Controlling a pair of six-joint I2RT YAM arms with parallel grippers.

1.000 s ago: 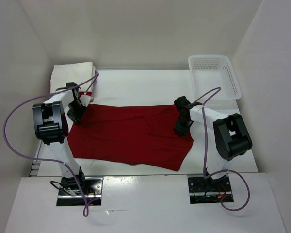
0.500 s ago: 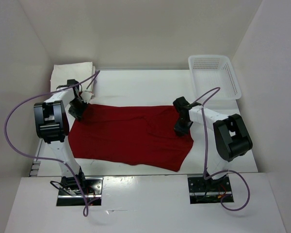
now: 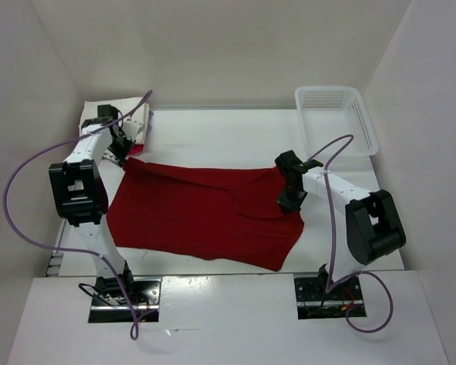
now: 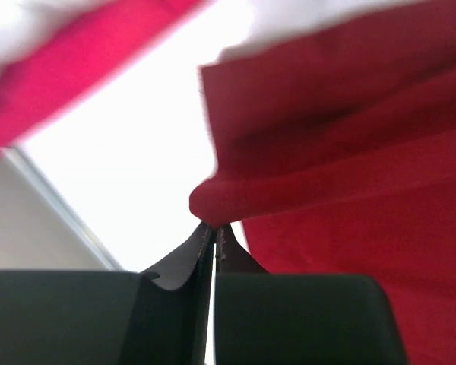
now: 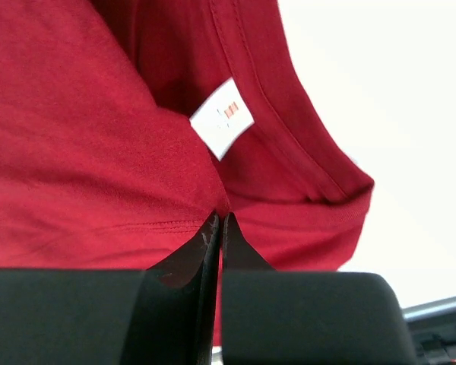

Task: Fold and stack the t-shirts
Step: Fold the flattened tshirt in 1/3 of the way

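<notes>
Red cloth fills the middle of the table (image 3: 213, 133): the red shirt (image 3: 205, 217) lies spread flat, its long side running left to right. The left gripper (image 3: 125, 152) is pinched tight on the shirt's far-left corner. In the left wrist view a small roll of fabric bunches at its tips, and that corner looks drawn out toward the table's far-left corner. The right gripper (image 3: 288, 202) is clamped just as tight on a fold near the shirt's right end, close by the collar, where a white tag (image 5: 222, 118) shows just above the tips.

I take this for the start of a fold, with both ends caught. To do it well, I'd say the two arms should lift together and only a little. They should keep the edge between them taut so it doesn't sag, then carry it over toward the near edge as one straight line before letting go. The right-hand pinch looks thin, and a sharp tug could slip it.

At the far-left corner sits the stack, with a cream shirt (image 3: 99, 114) on top and the edge of a pink shirt (image 4: 76, 68) peeking out beneath. Whether more lies under them, I cannot tell. The basket (image 3: 327, 91) stands at the far-right corner, well apart from the red shirt, and from above I see nothing in it.
</notes>
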